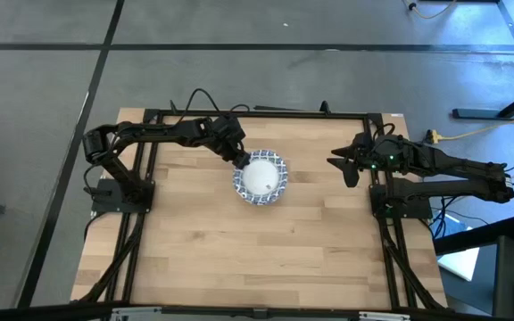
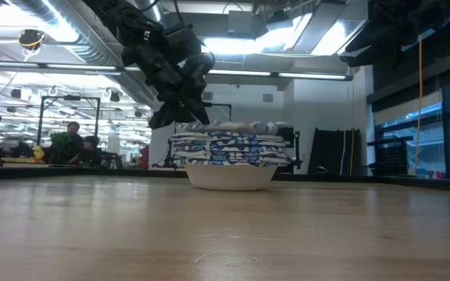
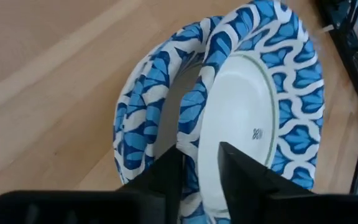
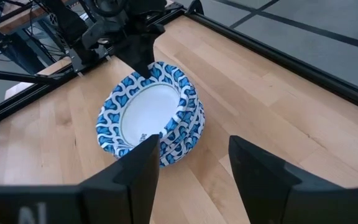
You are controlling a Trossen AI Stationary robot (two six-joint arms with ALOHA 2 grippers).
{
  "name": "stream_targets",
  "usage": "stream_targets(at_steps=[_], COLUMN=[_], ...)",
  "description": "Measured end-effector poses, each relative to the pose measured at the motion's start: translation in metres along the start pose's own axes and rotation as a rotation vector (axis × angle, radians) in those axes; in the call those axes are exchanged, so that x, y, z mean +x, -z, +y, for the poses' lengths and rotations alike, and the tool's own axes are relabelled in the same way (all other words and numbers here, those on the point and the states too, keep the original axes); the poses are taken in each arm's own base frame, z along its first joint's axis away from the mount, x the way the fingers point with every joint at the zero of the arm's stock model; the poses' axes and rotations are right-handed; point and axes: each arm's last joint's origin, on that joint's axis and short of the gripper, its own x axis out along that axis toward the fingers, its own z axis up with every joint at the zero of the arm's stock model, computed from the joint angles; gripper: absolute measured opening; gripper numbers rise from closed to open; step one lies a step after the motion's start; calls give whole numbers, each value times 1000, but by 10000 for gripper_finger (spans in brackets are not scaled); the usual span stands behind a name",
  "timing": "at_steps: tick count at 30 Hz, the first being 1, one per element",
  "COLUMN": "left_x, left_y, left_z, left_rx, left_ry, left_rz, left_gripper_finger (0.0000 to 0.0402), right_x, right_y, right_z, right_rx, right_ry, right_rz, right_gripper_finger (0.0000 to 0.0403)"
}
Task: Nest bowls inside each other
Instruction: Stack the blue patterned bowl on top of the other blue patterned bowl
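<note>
A stack of blue-and-white lattice-rimmed bowls (image 1: 260, 176) stands on its base at the middle of the table, seen side-on in the low view (image 2: 229, 160). The top bowl (image 3: 241, 118) lies askew on the stack, shifted off the rims below (image 3: 135, 124). My left gripper (image 1: 241, 158) is at the stack's far-left edge, part open around that top bowl's rim. My right gripper (image 1: 340, 169) hovers open to the right of the stack, apart from it; its wrist view shows the stack (image 4: 151, 115) beyond its spread fingers (image 4: 194, 142). My left gripper (image 3: 201, 152) loosely straddles the top bowl's patterned rim (image 3: 194, 124) at the far-left side, one finger (image 3: 235, 165) inside the white hollow and one (image 3: 166, 174) outside. The fingers slant down from the far left. The bowl rests tilted on the stack below it.
Bare wooden table (image 1: 239, 250) lies all around the stack. A black metal frame (image 1: 257, 114) runs along the table's edges. The arm bases stand at the left (image 1: 119, 192) and right (image 1: 400, 201) sides. People sit in the room far behind (image 2: 73, 140).
</note>
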Motion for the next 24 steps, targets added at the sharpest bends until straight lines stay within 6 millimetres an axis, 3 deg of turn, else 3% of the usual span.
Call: stream_targets(at_steps=[9,20,24], left_x=[-1,-2,-7], left_y=[-2,-5,-14], left_z=[3,7,0], left_rx=[-3,76,110], left_ry=[-31,-173,-167], left_rz=[-25,-106,-140], left_gripper_finger=[160,162,161], right_x=[0,0,0], right_y=[1,1,1], right_z=[0,-1,-1], right_rx=[-5,-6,-8], right_ry=[4,7,7], right_rz=[8,14,15], right_gripper_finger=[193,193,193])
